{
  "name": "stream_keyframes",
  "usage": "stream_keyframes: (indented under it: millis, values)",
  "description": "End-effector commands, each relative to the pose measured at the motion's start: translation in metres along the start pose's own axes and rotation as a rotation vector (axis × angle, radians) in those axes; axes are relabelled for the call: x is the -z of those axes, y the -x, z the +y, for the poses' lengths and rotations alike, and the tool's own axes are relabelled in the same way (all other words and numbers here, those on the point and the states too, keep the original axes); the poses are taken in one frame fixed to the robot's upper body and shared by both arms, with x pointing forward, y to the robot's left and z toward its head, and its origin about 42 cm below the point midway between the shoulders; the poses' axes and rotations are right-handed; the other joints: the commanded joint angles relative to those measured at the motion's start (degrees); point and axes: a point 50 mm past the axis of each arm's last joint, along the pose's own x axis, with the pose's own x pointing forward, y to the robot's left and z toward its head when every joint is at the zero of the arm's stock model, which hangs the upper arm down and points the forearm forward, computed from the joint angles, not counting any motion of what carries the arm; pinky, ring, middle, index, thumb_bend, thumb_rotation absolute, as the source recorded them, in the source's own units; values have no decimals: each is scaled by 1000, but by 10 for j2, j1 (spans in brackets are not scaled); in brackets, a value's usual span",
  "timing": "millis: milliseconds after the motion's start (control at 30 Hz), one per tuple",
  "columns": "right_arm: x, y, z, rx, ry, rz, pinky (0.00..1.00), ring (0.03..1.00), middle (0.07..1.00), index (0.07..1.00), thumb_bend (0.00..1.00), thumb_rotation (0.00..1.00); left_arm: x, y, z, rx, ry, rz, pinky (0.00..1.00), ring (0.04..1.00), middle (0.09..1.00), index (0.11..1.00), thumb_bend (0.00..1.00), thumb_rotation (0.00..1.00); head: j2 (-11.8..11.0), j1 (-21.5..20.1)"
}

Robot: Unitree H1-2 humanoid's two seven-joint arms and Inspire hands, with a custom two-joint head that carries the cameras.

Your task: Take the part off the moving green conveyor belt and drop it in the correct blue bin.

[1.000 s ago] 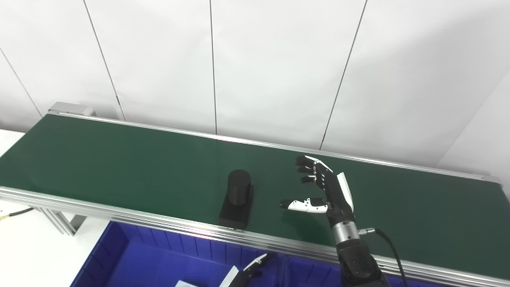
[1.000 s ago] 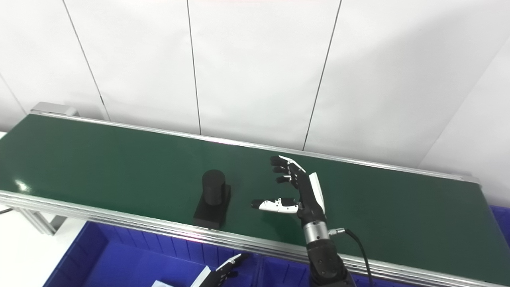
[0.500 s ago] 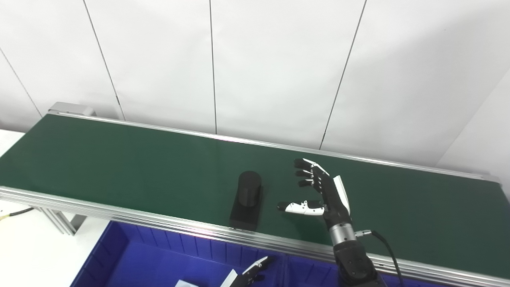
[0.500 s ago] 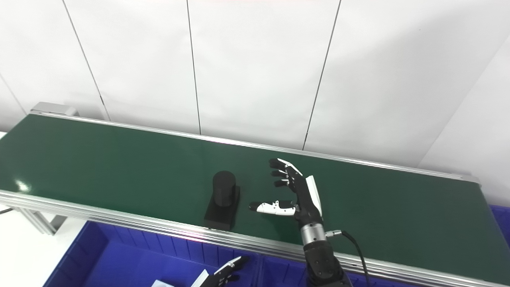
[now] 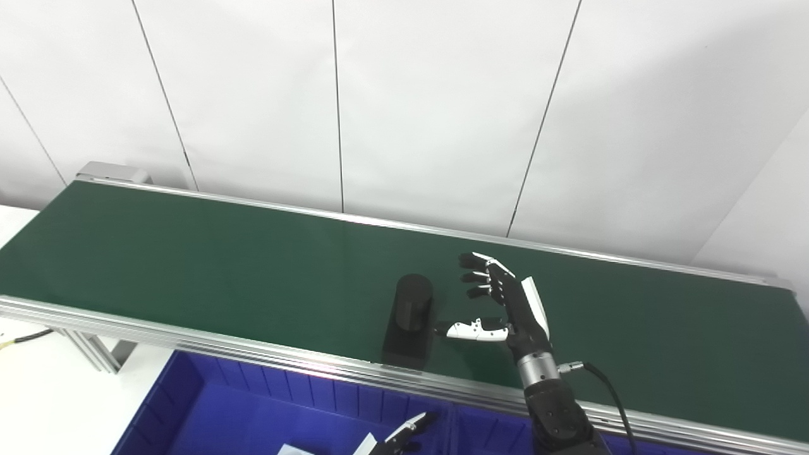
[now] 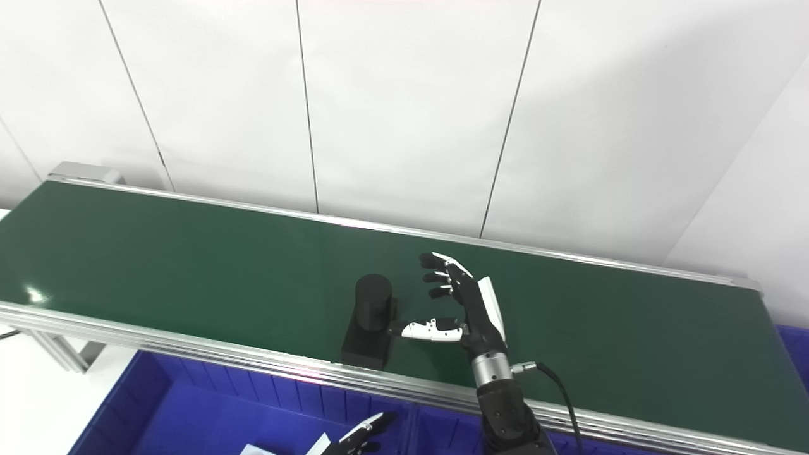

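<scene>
Left eye view shows you the green conveyor belt (image 5: 189, 253) under white wall panels (image 5: 442, 114) — black part (image 5: 409, 322) just left of your wide-spread, empty right hand (image 5: 505, 303); blue bin (image 5: 253, 411) nearer; left hand (image 5: 398, 439) barely visible — can't tell its grip.

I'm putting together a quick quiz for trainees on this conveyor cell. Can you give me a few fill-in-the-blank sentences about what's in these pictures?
1. The black part stands on a conveyor belt whose colour is ____.
2. The hand spread open beside the part is the robot's ____ hand.
3. The bin below the belt's near edge is ____ in colour.
4. The upright top piece of the part is shaped like a ____.

Missing words: green; right; blue; cylinder
</scene>
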Motion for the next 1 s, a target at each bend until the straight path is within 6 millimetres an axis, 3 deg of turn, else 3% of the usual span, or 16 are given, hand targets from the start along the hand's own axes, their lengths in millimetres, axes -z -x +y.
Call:
stream_keyframes:
  millis: [0, 633, 967]
  values:
    - [-21, -19, -2, 23, 2, -85, 587, 697, 761, 744, 1000, 171, -11, -4, -2, 8, 16, -63, 892, 955, 949, 912, 1000, 964, 1, 1]
    - [-20, -29, -12, -18, 132, -53, 450, 581, 672, 679, 972, 152, -12, -5, -1, -3, 9, -67, 871, 944, 944, 910, 1000, 969, 3, -7]
    - [-21, -32, -12, 0, 189, 27, 339, 441, 558, 620, 843, 164, -12, -5, -1, -4, 9, -66, 863, 942, 943, 909, 1000, 971, 3, -7]
